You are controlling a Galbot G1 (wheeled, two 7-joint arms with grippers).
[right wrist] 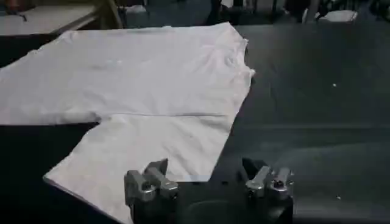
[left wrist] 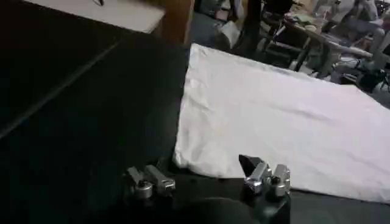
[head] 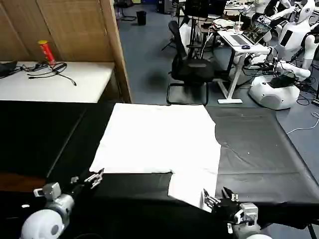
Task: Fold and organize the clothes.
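The white T-shirt (head: 159, 137) lies flat on the black table covering (head: 259, 154), plain side up, with one sleeve (head: 192, 186) sticking out toward the front edge. My left gripper (head: 94, 178) hovers open just off the shirt's near left corner (left wrist: 183, 159), nothing between its fingers. The right gripper (head: 219, 199) is open at the sleeve's front hem (right wrist: 183, 176), with one finger (right wrist: 155, 176) over the cloth and the other finger (right wrist: 265, 176) over bare table. In the left wrist view the left gripper (left wrist: 204, 178) sits right beside the shirt's corner.
A white side table (head: 55, 82) with a red can (head: 46, 51) and cables stands at the back left beside a wooden partition (head: 114, 50). An office chair (head: 192, 69), a desk and other robots stand beyond the table's far edge.
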